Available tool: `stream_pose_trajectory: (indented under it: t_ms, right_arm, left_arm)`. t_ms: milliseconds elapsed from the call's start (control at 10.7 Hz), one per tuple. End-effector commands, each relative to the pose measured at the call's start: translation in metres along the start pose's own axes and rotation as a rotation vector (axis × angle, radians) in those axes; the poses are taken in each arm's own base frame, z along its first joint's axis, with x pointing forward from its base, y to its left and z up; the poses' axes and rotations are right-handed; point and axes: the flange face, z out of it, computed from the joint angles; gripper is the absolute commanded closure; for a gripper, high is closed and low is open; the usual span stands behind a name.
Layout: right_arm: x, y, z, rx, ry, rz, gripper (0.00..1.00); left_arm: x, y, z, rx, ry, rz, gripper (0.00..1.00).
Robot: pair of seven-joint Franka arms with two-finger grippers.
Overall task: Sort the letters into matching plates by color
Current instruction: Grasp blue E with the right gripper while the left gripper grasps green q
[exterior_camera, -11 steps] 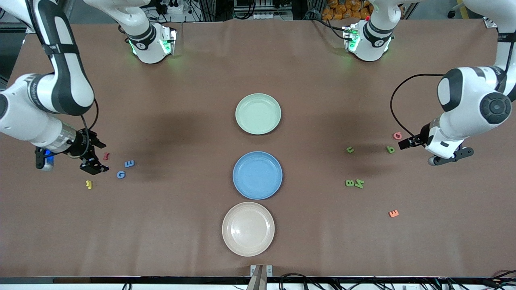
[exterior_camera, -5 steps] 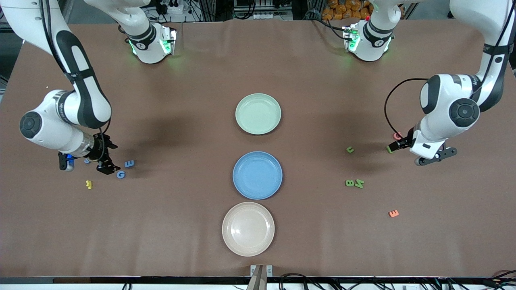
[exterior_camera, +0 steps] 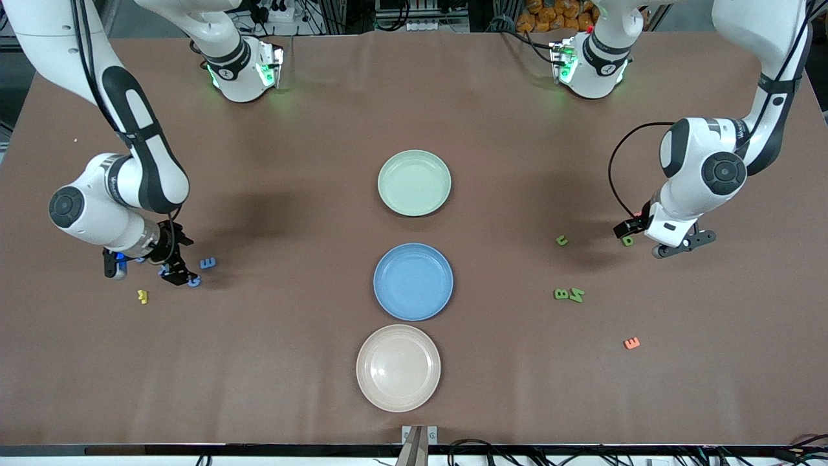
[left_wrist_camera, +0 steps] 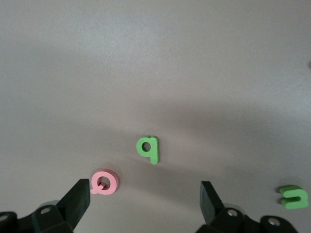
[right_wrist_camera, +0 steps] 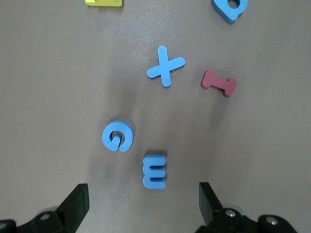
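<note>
Left gripper (left_wrist_camera: 141, 206): I see it spread, empty, over green q (left_wrist_camera: 148, 149), stem along the jaws. Right gripper (right_wrist_camera: 141, 206): spread, empty, over blue G (right_wrist_camera: 118, 137) beside E (right_wrist_camera: 155, 171).

We see a brown table (exterior_camera: 310, 362) carrying three plates in a row: a mint green plate (exterior_camera: 414, 182), a blue plate (exterior_camera: 413, 281) nearer the front camera, and a cream-beige plate (exterior_camera: 398, 367) nearest. Toward the right arm's end from the blue plate lie blue letters (right_wrist_camera: 154, 171); toward the left arm's end lie green letters (exterior_camera: 568, 294).
</note>
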Motion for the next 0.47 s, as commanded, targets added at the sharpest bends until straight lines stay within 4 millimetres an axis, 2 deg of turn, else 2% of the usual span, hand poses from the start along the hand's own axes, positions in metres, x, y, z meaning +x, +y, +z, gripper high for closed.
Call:
stream_pose_trajectory:
  t_ms: [0,374]
  right_arm:
    - [-0.001,0.000,0.020,0.030,0.015,0.004,0.00]
    - [-0.002,0.001,0.040,0.029,0.025,0.001,0.00]
  left_arm:
    - [0.001,-0.002,0.022,-0.011,0.024,-0.106,0.00]
    - [0.010,-0.004,0.061,-0.052,0.053,-0.157,0.00]
